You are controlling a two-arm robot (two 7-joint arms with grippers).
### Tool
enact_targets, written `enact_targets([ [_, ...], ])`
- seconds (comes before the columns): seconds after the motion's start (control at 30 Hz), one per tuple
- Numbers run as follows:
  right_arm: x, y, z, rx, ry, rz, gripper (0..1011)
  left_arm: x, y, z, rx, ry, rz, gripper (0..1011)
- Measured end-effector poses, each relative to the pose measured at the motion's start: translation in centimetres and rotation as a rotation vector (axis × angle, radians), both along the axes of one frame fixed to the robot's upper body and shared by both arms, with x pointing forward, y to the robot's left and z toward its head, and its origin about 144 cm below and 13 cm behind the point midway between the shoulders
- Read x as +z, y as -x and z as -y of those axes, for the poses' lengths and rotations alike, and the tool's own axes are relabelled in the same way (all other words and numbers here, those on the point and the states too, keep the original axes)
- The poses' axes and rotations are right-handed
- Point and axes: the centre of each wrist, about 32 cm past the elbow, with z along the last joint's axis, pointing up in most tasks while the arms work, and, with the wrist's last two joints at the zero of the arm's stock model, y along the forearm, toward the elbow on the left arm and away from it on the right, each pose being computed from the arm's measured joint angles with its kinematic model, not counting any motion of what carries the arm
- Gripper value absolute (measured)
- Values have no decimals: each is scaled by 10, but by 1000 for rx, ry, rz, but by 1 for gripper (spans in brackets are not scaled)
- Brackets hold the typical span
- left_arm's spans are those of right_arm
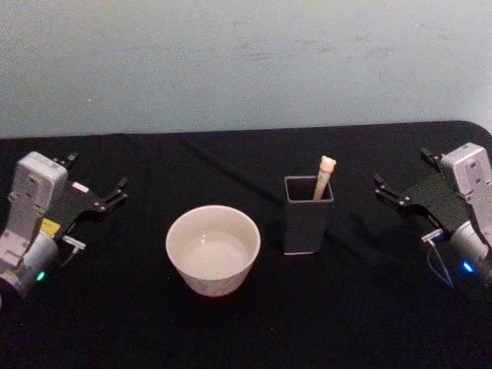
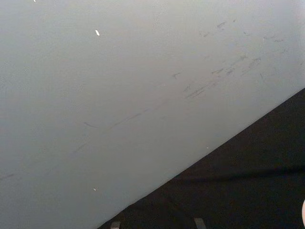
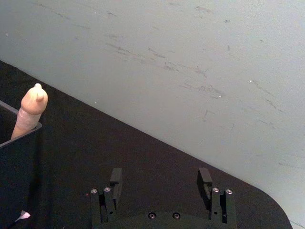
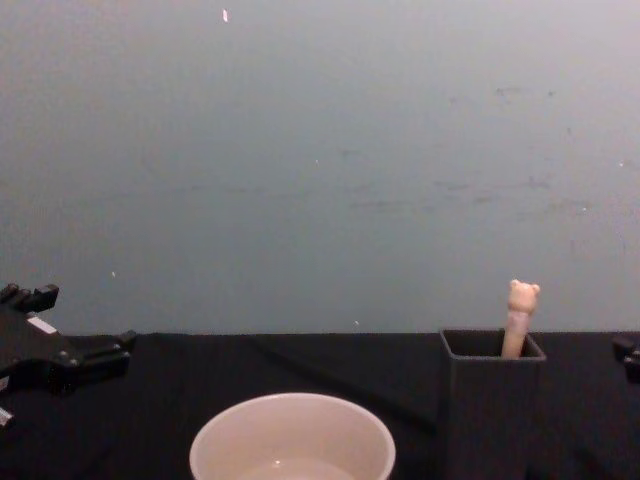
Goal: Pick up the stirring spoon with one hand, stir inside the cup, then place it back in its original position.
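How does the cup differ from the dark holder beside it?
The cup is round, wide and cream-white; the holder is square, narrow and dark grey. The holder stands taller than the cup. The holder has the spoon in it; the cup has none. Both stand upright on the table.

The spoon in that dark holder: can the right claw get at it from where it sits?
Probably yes. The spoon sticks up out of the holder, and the right claw is open beside it, with nothing standing between them.

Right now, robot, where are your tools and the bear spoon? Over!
Left tool open, left of cup. Right tool open, right of holder. Stirring spoon standing in holder, untouched. Nothing blocking it.
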Motion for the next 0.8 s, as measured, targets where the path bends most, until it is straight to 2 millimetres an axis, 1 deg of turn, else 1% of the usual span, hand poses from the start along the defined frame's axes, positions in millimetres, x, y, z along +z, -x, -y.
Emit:
enact_targets([
  [0.8, 0, 0, 0, 0, 0, 0, 1002, 0, 0, 0, 0, 0, 0, 1001],
])
